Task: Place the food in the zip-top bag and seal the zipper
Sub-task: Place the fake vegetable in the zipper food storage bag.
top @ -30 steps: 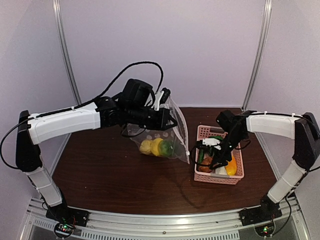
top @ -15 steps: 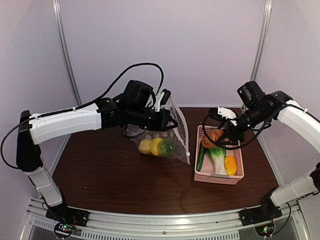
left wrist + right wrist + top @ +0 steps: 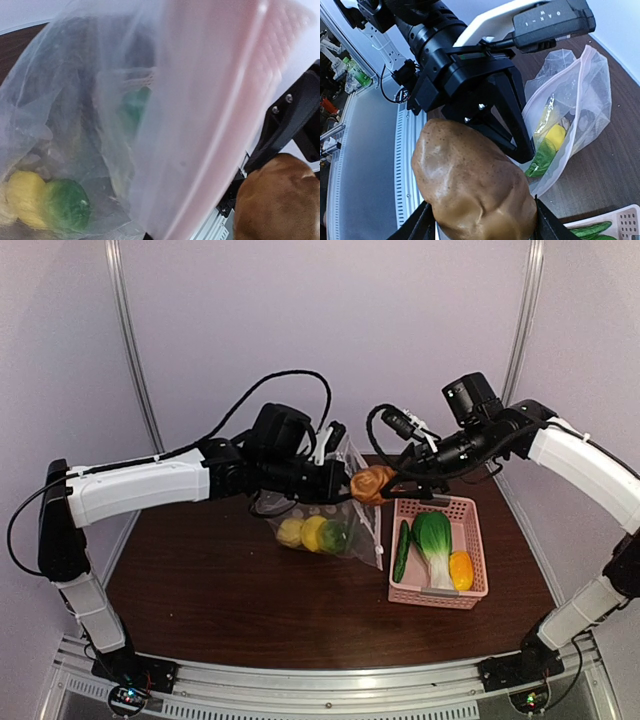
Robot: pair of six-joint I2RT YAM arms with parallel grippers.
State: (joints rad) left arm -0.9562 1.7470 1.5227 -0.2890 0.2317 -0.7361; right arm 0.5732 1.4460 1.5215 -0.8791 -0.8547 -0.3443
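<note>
Right now the right claw (image 3: 378,483), at the centre of the top view, is closed on a brown bread piece (image 3: 370,485), which fills the lower middle of the right wrist view (image 3: 475,185). It hangs in the air just beside the raised mouth of the zip-top bag (image 3: 350,525). Just left of it the left claw (image 3: 335,480) pinches the bag's upper edge and holds it up off the counter (image 3: 220,590), so the bag sags below with its mouth toward the bread. Inside, low in the bag, lie the lemons (image 3: 300,533) and a round green piece (image 3: 334,536), so part of the food is already packed. To the lower right, the pink basket (image 3: 468,596) holds the bok choy (image 3: 435,538), a long green vegetable (image 3: 402,551) and the orange-yellow piece (image 3: 461,569), right beside the bag. The zipper (image 3: 372,528) along the mouth edge looks unsealed. By my reckoning the job is near halfway: the bread is about to go in, three pieces wait, and the sealing is not yet begun.
</note>
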